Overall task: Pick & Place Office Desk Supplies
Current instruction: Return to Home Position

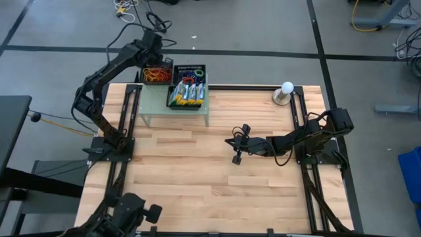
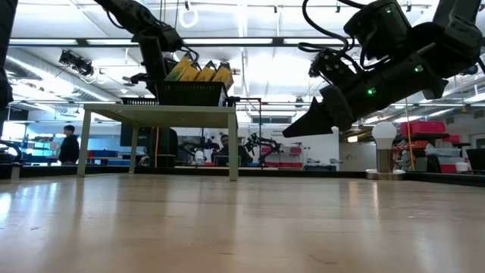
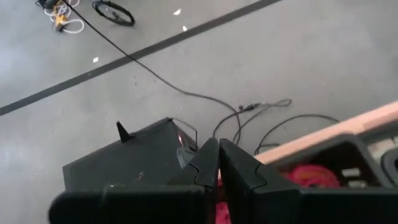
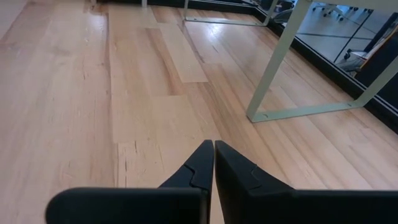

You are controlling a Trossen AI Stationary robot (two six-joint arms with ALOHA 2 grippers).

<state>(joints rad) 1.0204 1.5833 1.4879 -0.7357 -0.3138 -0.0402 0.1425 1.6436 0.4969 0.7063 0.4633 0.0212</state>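
Both closed: left gripper (image 3: 217, 142) at shelf (image 1: 154, 103) rear edge; right gripper (image 4: 213, 144) above open tabletop (image 1: 217, 191).

Top cam down, low cam level; share shelf (image 1: 155, 105).

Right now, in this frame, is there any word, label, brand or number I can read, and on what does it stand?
No text can be read in any view.
On the crayon boxes in the black tray on the shelf: any print is too small to read.
In the room behind the table, low view: no legible sign.
In both wrist views: no text at all.
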